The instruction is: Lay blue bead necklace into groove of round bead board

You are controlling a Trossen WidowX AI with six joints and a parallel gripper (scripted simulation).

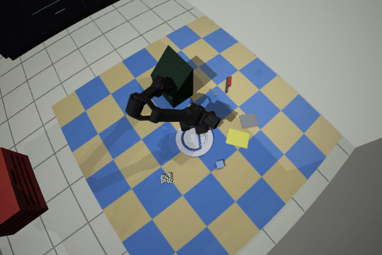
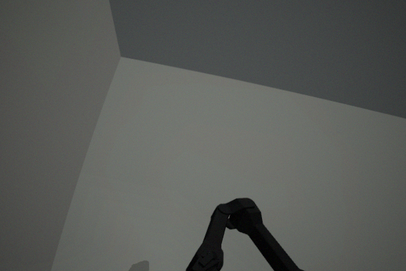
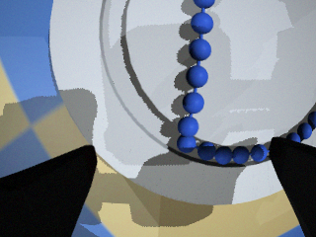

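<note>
The round white bead board (image 1: 210, 146) (image 3: 74, 64) lies on the checkered floor. The blue bead necklace (image 1: 199, 142) (image 3: 199, 49) lies on it. In the top view it follows the groove around the left and lower sides, then cuts straight up inside the ring. In the wrist view it bends sharply at the lower middle, with beads in the groove right of the bend. The groove (image 3: 113, 84) is bare on the left there. My gripper (image 1: 193, 128) (image 3: 185, 152) is open and empty, fingers spread either side of the bend. The arm hides the board's upper edge in the top view.
A dark green block (image 1: 174, 70) stands behind the arm. Right of the board are a yellow sheet (image 1: 237, 138), a grey square (image 1: 249, 120) and a small blue box (image 1: 219, 164). White beads (image 1: 166, 177) lie below left. A red-handled tool (image 1: 229, 81) lies near orange bits (image 1: 215, 94).
</note>
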